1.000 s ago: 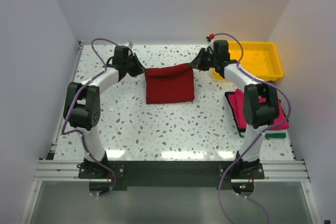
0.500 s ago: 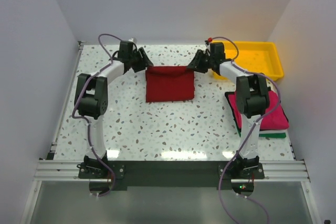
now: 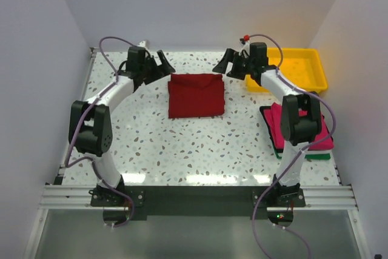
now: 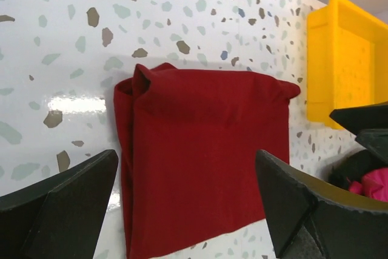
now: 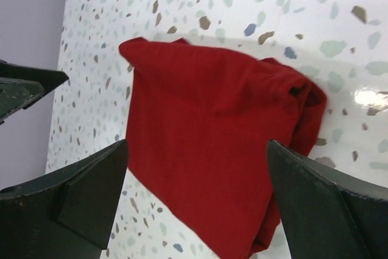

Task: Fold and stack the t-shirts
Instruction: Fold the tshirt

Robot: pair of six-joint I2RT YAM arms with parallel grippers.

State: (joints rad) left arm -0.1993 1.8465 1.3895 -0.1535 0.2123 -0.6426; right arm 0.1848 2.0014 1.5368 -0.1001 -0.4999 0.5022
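A dark red t-shirt (image 3: 196,95) lies folded into a rough square on the table, toward the back middle. My left gripper (image 3: 162,63) hovers just off its far left corner, jaws open and holding nothing. Off the far right corner, my right gripper (image 3: 225,65) is likewise open and empty. From the left wrist the dark red shirt (image 4: 200,156) shows between the spread fingers (image 4: 66,204) of that gripper (image 4: 185,156). The right wrist view has the same shirt (image 5: 212,131) beneath the gripper (image 5: 197,144). A stack of folded shirts sits at the right: pink (image 3: 318,131) on top, green (image 3: 318,156) at the bottom edge.
A yellow tray (image 3: 297,68) stands at the back right corner, close behind the right arm. It also shows in the left wrist view as the tray (image 4: 339,59). White walls close in the back and both sides.
Both grippers went from shut on the dark red shirt's far corners to open. The lifted far edge has dropped flat, and the left gripper has risen a little.
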